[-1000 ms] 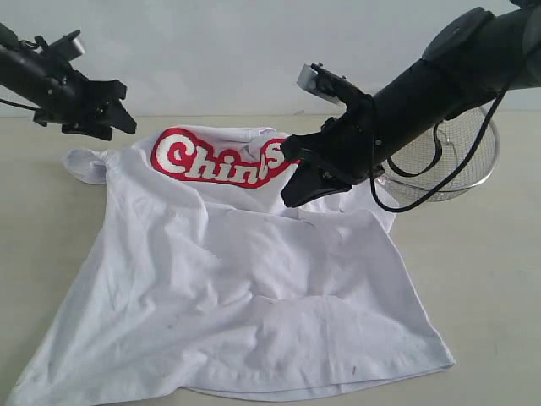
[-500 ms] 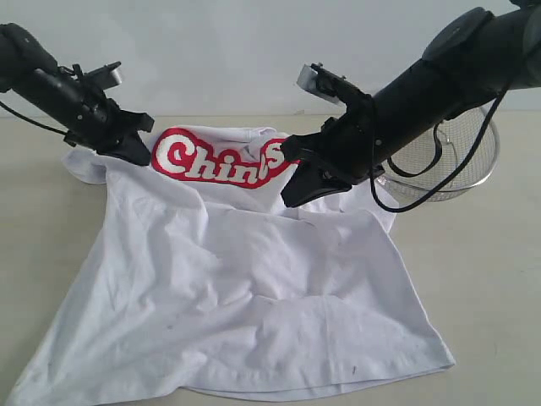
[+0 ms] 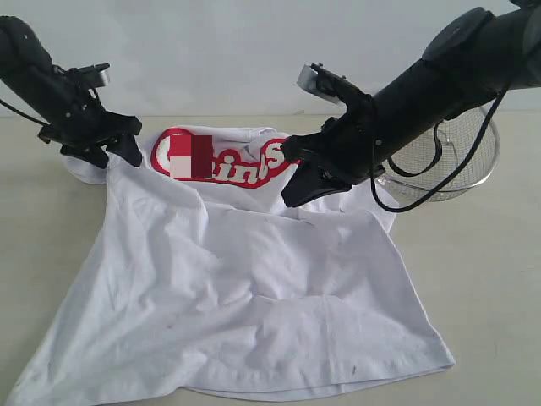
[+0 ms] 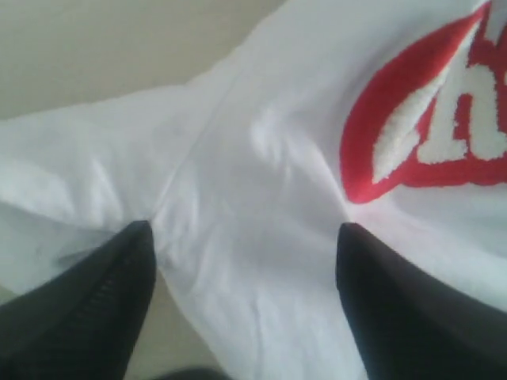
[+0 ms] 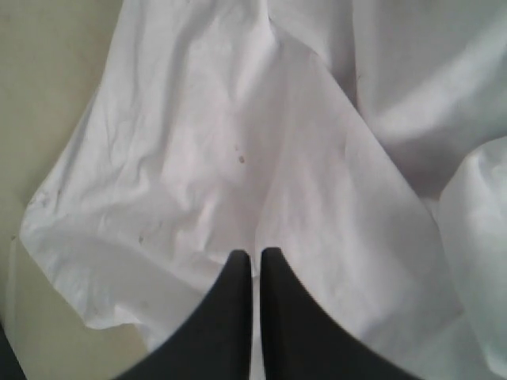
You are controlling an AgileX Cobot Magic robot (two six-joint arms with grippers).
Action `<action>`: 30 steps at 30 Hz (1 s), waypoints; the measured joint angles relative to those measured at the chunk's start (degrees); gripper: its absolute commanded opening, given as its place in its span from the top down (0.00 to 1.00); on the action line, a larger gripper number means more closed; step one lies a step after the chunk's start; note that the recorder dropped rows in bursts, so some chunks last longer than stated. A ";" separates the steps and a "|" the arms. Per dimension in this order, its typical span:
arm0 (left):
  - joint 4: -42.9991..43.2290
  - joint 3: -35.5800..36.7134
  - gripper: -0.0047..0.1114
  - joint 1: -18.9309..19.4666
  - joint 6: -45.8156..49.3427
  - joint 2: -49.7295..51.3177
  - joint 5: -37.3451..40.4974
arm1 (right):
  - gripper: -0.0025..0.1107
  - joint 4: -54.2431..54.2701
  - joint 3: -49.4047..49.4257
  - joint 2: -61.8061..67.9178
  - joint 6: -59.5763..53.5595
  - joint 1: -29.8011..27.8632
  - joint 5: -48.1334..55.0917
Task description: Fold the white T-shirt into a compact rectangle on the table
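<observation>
The white T-shirt [image 3: 245, 279] lies spread and wrinkled on the table [image 3: 490, 279], with its red-outlined lettering [image 3: 245, 165] at the far end. My left gripper [image 3: 114, 157] is open, low over the shirt's far-left shoulder next to the bunched sleeve [image 3: 84, 165]. In the left wrist view the left gripper [image 4: 244, 229] straddles the sleeve seam, with the lettering [image 4: 428, 119] off to one side. My right gripper [image 3: 292, 199] hovers over the right end of the lettering. Seen from the right wrist, the right gripper [image 5: 255, 255] is shut above the cloth [image 5: 238, 158], and I see nothing pinched in it.
A round wire-mesh basket [image 3: 461, 161] stands at the back right, behind my right arm [image 3: 439, 76]. Bare table shows on both sides of the shirt. The shirt's hem reaches the near left edge of the exterior view.
My left gripper has come down from above the table's far left onto the shirt's shoulder, and its fingers now stand wide apart. The right arm and the shirt have not moved.
</observation>
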 measured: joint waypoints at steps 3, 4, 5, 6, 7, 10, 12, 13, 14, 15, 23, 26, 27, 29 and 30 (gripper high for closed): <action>1.28 0.00 0.42 0.00 -0.98 -0.78 0.54 | 0.98 0.00 0.00 0.00 0.00 0.00 0.00; 1.90 0.00 0.42 0.00 -1.65 -1.16 0.54 | 0.98 0.00 0.00 0.00 0.00 0.00 0.00; 2.72 0.00 0.42 0.00 -2.44 -1.49 0.54 | 0.98 0.00 0.00 0.00 0.00 0.00 0.00; 3.45 0.00 0.42 0.00 -3.46 -1.78 0.54 | 0.98 0.00 0.00 0.00 0.00 0.00 0.00; 4.54 0.00 0.42 0.00 -5.16 -2.12 0.17 | 0.98 0.00 0.00 0.00 0.00 0.00 0.00; 4.95 0.00 0.42 0.00 -5.92 -2.02 -0.37 | 0.98 0.00 0.00 0.00 -0.11 0.00 0.00; 4.40 0.00 0.42 0.00 -6.04 -1.61 -0.68 | 0.98 0.00 0.00 0.00 -0.21 0.00 0.00; 3.80 0.00 0.42 0.00 -6.16 -1.01 -0.68 | 0.98 0.00 0.00 0.00 -0.21 0.00 0.00; 3.39 0.00 0.43 0.00 -6.16 -0.25 -0.68 | 0.98 0.00 0.00 0.00 -0.21 0.00 0.00; 2.63 0.00 0.44 0.00 -6.16 0.31 -0.56 | 0.98 0.00 0.00 0.00 -0.21 0.00 0.00; 0.53 0.00 0.81 0.00 -5.40 1.12 1.38 | 0.98 -0.10 0.00 0.00 -0.25 0.00 -0.54; 0.40 0.00 0.92 0.00 -4.42 1.12 1.80 | 0.98 -0.10 0.00 0.00 -0.25 0.00 -0.54; 0.29 0.00 0.92 0.00 -4.14 1.12 1.93 | 0.98 -0.10 0.00 0.00 -0.25 0.00 -0.54; 0.30 0.00 0.92 0.00 -3.50 1.12 1.93 | 0.98 -0.10 0.00 0.00 -0.25 0.00 -0.66; 0.30 0.00 0.92 0.00 -3.37 1.33 2.03 | 0.98 -0.10 0.00 0.00 -0.25 0.00 -0.66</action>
